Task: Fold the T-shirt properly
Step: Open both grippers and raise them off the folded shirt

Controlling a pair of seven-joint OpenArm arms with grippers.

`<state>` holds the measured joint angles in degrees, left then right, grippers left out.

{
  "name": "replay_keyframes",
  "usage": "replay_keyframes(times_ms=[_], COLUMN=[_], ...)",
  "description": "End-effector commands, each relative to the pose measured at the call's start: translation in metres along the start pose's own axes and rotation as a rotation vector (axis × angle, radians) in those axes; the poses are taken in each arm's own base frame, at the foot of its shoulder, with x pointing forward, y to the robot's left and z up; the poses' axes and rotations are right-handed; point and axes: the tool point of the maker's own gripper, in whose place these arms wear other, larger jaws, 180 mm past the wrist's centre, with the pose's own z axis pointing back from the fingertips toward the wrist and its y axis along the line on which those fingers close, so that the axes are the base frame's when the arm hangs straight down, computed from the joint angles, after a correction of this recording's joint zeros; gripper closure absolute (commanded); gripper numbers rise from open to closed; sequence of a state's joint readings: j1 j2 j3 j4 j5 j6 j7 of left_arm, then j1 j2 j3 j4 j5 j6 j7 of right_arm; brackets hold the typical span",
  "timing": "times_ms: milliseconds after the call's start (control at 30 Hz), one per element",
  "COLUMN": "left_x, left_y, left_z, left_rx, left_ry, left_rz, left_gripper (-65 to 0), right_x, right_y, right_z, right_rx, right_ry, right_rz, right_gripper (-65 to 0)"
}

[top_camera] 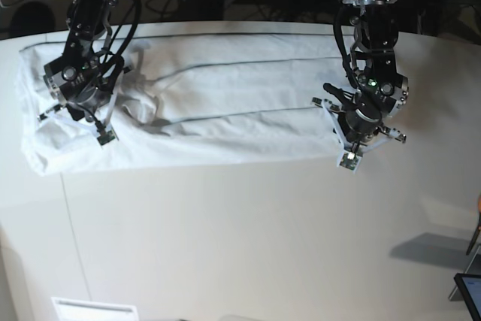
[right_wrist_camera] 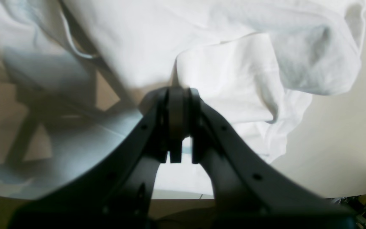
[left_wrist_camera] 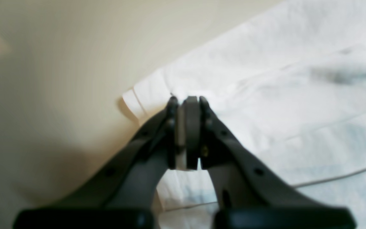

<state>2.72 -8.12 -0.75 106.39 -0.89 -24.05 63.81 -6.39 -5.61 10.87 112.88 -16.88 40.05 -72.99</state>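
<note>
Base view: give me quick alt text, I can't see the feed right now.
A white T-shirt lies stretched in a long band across the white table. The right gripper is shut at one end, the left gripper shut at the other.

Both arms reach down from the far edge of the counter, the left gripper and the right gripper each with jaws pressed together, pinching the T-shirt at opposite ends.
</note>
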Motion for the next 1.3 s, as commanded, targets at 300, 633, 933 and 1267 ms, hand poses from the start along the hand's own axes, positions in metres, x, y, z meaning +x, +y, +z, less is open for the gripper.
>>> replay_keyframes(times_ms=[300, 633, 933, 1267], left_x=[0.007, 0.0, -0.006, -0.026], left_y=[-0.006, -0.005, 0.006, 0.003], left_z=[0.004, 0.012, 0.024, 0.029], left_rx=[-0.003, 0.004, 0.032, 0.025], left_ry=[-0.027, -0.023, -0.024, 0.015], left_rz=[-0.026, -0.06, -0.112, -0.142], left_gripper=[0.0, 0.0, 0.0, 0.0], right_x=[0.014, 0.01, 0.009, 0.009], right_y=[0.017, 0.016, 0.016, 0.017], right_z=[-0.002, -0.004, -0.004, -0.005], right_rx=[0.094, 0.091, 0.092, 0.094], right_ry=[-0.068, -0.055, -0.054, -0.051], right_rz=[-0.01, -0.011, -0.01, -0.01], right_gripper=[-0.3, -0.3, -0.3, -5.2])
